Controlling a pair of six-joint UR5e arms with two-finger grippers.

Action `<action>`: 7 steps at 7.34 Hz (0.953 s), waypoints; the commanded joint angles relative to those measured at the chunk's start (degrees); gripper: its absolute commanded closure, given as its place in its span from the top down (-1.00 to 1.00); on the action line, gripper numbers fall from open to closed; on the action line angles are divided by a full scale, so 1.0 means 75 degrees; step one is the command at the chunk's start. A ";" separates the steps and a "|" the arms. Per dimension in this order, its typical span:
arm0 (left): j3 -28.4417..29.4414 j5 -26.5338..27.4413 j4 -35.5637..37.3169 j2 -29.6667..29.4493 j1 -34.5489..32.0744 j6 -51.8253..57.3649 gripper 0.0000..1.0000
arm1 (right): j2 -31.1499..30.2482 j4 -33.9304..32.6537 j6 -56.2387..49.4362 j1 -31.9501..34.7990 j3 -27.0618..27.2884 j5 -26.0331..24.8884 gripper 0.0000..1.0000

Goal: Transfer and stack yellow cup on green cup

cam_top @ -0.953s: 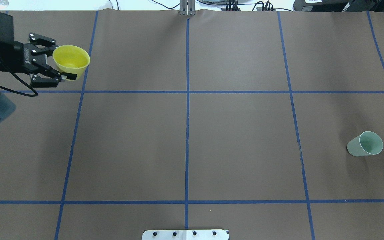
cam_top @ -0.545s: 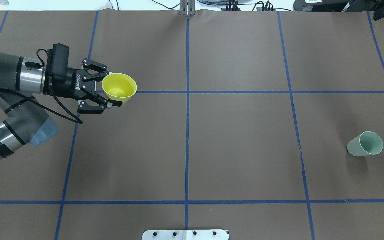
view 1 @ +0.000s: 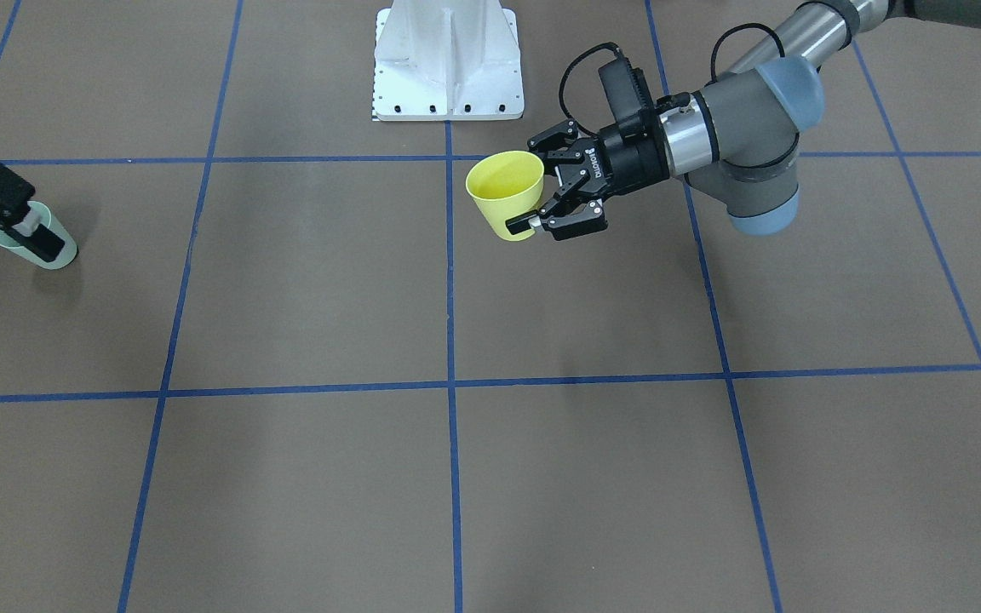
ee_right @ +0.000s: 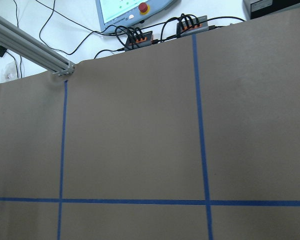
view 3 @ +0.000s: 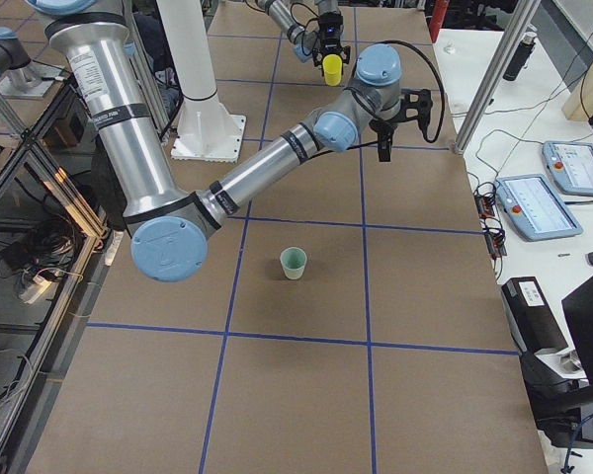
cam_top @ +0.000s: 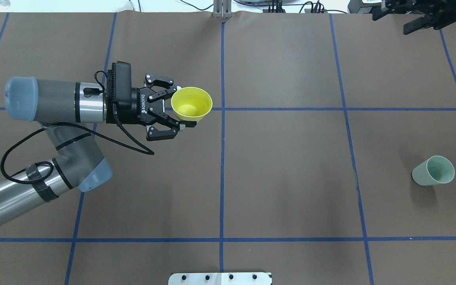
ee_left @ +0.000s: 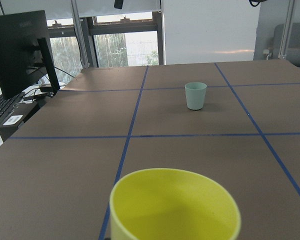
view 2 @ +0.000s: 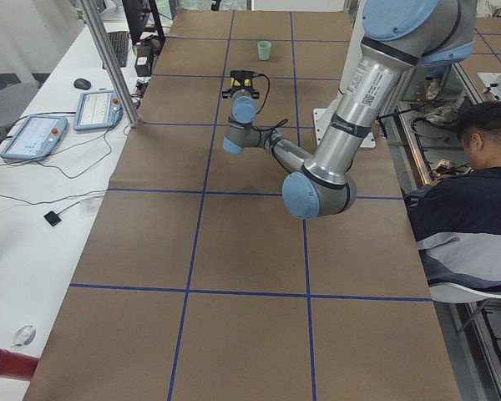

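Tape lines in blue divide the brown counter [cam_top: 291, 178] into squares. Over its left half, just short of the centre line and nearer the far edge than the near one, the left gripper [cam_top: 184, 106] reaches out level from its arm. It is clamped on the bright yellow tapered plastic cup [cam_top: 191, 104], one black finger pressed to each side of the wall. The cup is upright, mouth up and empty inside, and raised clear of the surface.

The pale mint-green tapered plastic cup [cam_top: 434, 171] stands upright on the counter close to the right edge, about midway between the near and far edges and well apart from the yellow one.

The right gripper [view 1: 15, 264] hangs high by the far right corner with its fingers spread wide and nothing between them. In the front-facing view it overlaps the green cup, but the overhead view shows the two well apart.
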 commanded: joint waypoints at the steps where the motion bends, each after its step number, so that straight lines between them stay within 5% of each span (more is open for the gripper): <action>1: 0.0505 0.0148 -0.0001 -0.0270 0.0142 -0.0001 -0.71 | 0.0329 -0.0012 0.0307 -0.0821 0.0502 -0.0235 1.00; 4: 0.0671 0.0159 -0.0001 -0.0270 0.0213 -0.0071 -0.49 | 0.1148 -0.0023 0.1258 -0.2624 0.0517 -0.1825 1.00; 7: 0.0765 0.0160 -0.0001 -0.0270 0.0248 -0.0106 -0.42 | 0.1419 -0.0070 0.1563 -0.3341 0.0435 -0.2365 1.00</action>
